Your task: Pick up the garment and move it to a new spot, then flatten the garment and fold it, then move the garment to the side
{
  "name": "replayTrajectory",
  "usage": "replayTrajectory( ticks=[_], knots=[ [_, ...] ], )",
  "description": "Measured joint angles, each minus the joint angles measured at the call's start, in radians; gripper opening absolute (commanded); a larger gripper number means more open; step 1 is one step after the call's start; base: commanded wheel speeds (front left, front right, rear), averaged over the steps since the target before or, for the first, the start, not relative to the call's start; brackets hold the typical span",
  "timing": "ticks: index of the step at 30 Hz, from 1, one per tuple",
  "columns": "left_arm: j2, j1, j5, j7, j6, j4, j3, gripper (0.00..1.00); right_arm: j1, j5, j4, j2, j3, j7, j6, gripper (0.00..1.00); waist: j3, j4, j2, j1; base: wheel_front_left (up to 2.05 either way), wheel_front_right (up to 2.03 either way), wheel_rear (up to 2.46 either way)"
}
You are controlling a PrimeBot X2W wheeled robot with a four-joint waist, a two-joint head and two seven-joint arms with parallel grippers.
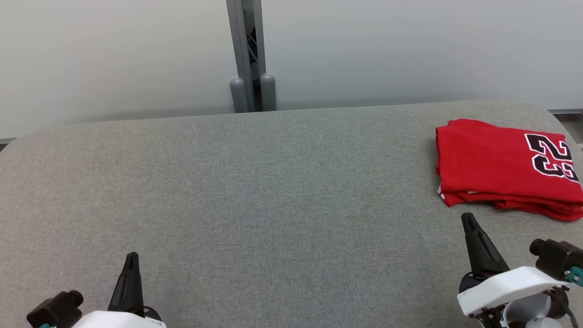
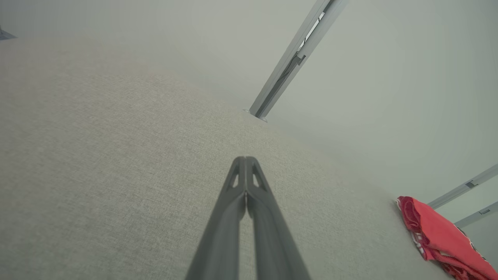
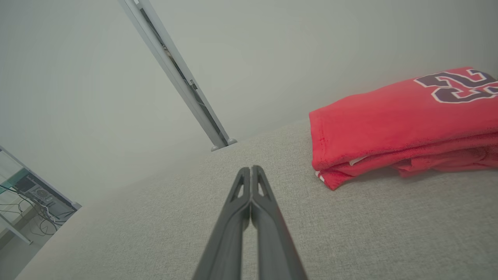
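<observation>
Left gripper (image 1: 132,256) and right gripper (image 1: 467,217): both pinched tight together, nothing between the fingers, low over the grey fabric table (image 1: 273,191). Red jersey (image 1: 501,168), folded, black number facing up, lies at the table's right end, just beyond the right gripper, not touching.

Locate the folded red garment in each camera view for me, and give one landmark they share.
Head view: garment at the right edge, on the far right of the grey table.
Left wrist view: garment in the lower right corner, seen edge-on.
Right wrist view: garment at the upper right, folded edge facing the camera.
Shared landmark: the grey upright post behind the table's far edge.
</observation>
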Motion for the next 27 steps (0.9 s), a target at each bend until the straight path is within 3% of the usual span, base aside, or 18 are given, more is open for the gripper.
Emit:
replayTrajectory(
  ticks=[27],
  knots=[
    [-0.046,-0.065,-0.277,0.091,-0.101,0.058,0.103,0.0,-0.042,0.381,0.049,-0.006,-0.017,0.047,0.0,0.0,-0.005,0.012,0.0,0.0,0.0,0.0,0.0]
  ],
)
